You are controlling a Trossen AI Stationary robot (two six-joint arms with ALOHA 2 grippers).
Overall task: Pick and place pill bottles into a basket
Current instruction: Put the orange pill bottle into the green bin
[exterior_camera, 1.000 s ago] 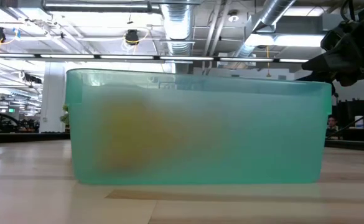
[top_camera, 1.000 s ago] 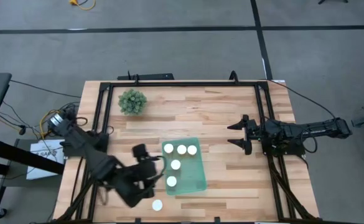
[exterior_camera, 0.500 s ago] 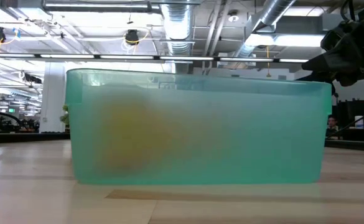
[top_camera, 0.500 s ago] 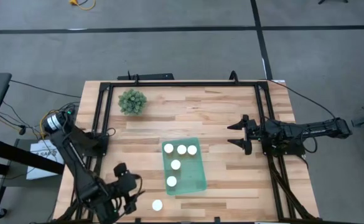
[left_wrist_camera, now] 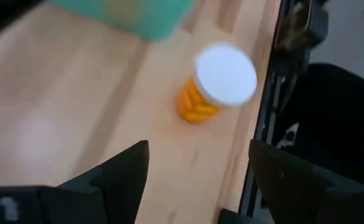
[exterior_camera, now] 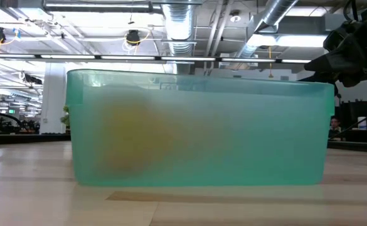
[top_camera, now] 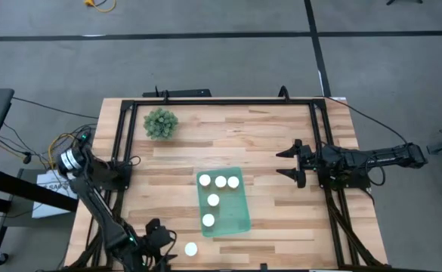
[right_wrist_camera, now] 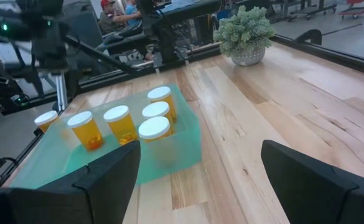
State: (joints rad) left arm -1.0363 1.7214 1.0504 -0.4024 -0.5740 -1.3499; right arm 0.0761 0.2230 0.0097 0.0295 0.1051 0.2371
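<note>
Spanning black frame (top_camera: 221,101), pale plank table (top_camera: 266,143) is seen; ducts (exterior_camera: 177,25) overhead. No writing readable. Left gripper (left_wrist_camera: 197,163) and right gripper (right_wrist_camera: 200,163) both held open, empty.

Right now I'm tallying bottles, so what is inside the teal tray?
Five pill bottles stand inside the basket: three in a row, two in front. The sixth bottle stands outside. Nothing else shows inside.
</note>
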